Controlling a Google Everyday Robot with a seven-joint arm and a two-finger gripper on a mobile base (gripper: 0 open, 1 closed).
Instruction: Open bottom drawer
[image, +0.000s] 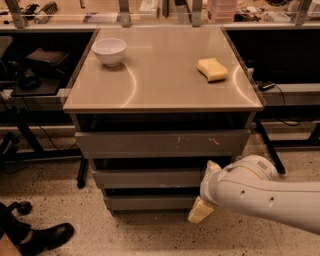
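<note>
Camera view: the bottom drawer (150, 202), a short plain grey metal front without a handle, is the lowest of the stack under the table, at about 6 o'clock in the frame, and looks pushed in. The white arm's gripper (206, 190) covers the drawer's right end. Its pale fingers (200, 212) are spread: one points to 12 o'clock over the middle grey drawer front (145, 178), the other to 6 o'clock past the bottom edge. Above is the wide scratched drawer front (160, 144) and the tan tabletop (165, 85). Speckled floor (135, 232) lies before the drawer. A black shoe (47, 237) sits at 8 o'clock, well apart.
</note>
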